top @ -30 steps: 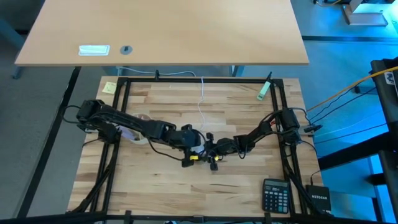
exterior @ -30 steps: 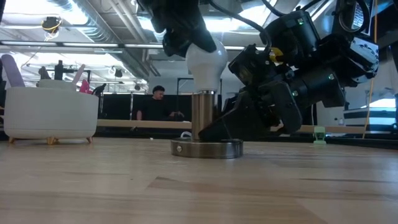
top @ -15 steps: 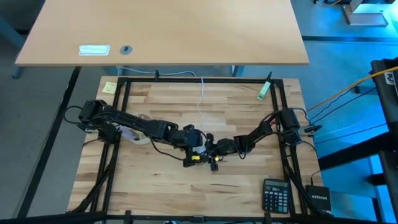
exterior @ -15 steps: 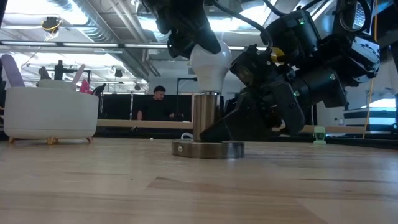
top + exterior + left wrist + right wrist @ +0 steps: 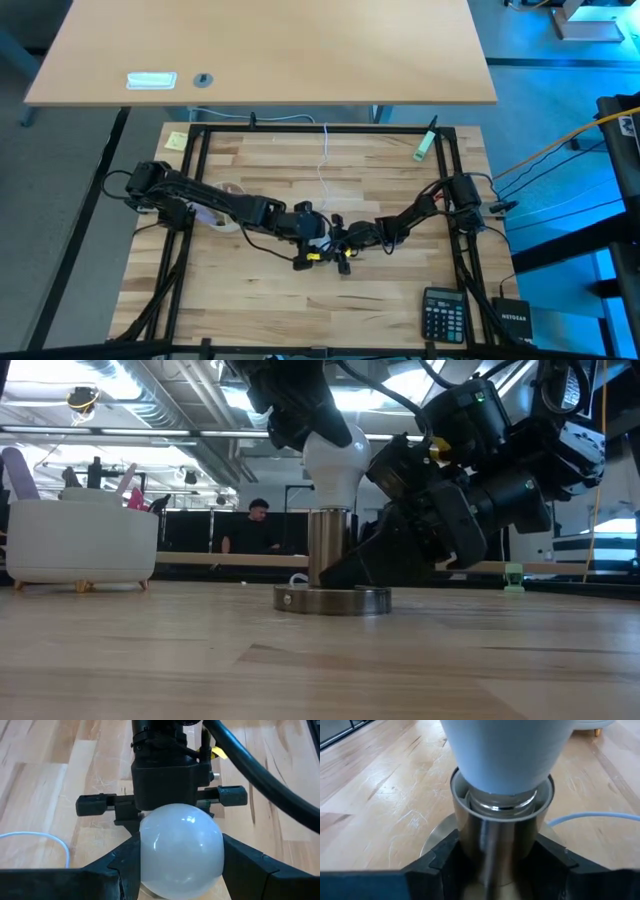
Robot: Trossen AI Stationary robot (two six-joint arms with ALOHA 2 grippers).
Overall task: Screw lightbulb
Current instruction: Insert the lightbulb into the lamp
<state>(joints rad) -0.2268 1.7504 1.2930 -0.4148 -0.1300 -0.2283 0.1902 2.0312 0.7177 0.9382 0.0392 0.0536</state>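
At the middle of the counter point(image 5: 200, 660), the right gripper point(image 5: 492, 862) jaws are clamping the socket point(image 5: 329, 550) while the left gripper point(image 5: 172, 865) jaws are gripping the lightbulb point(image 5: 333, 460), now sitting upright after a slight turn, so threading is progressing; behind, a person point(image 5: 255, 530) is sitting

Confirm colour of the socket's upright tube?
Silvery brushed metal upright socket tube, seen best in the right wrist view.

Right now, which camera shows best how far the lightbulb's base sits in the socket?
Right wrist view: the lightbulb base enters the socket close up. Low view shows them side-on; left wrist only the globe; high view hides them under the arms.
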